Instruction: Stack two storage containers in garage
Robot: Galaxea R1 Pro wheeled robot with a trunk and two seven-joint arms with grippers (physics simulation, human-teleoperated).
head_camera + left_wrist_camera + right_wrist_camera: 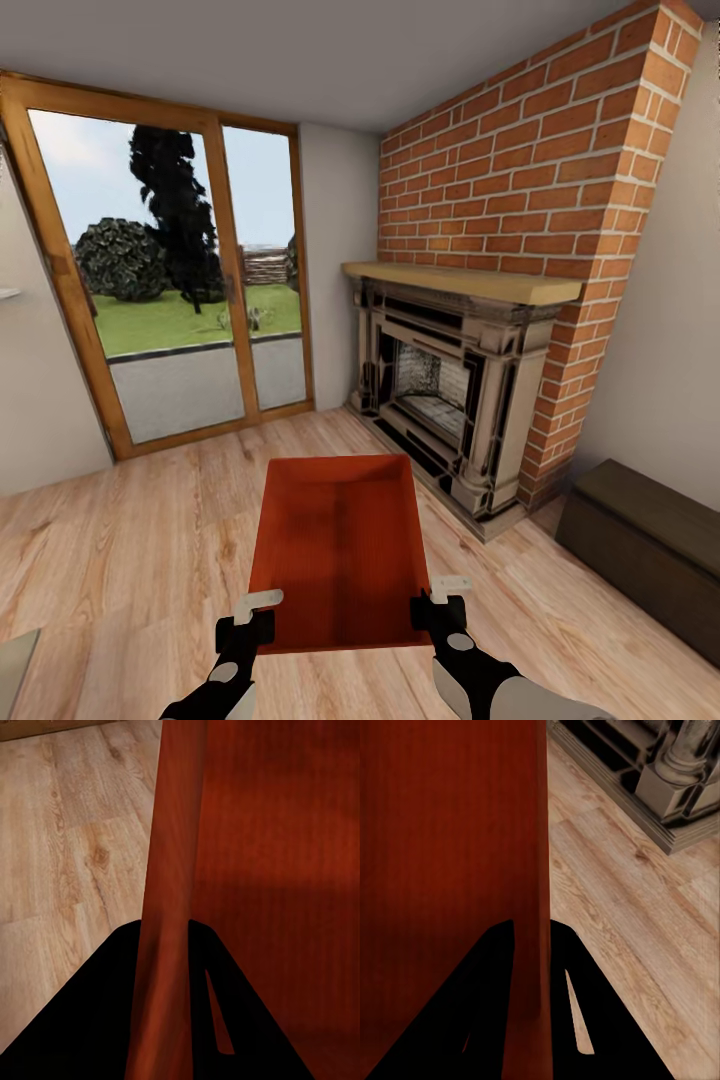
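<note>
Storage container (335,550) in living room, above wood floor (130,540), near fireplace (440,390). My left gripper (262,612) clenched on left wall, right gripper (438,598) clenched on right wall. Advice: hold both grips equal, container level, turn slowly toward garage

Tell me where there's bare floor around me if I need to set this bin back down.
Open planks lie left of the container, toward the glass doors, and ahead of its far edge. Right is crowded: fireplace and dark chest leave a narrow strip. Both grippers straddle its side walls.
</note>
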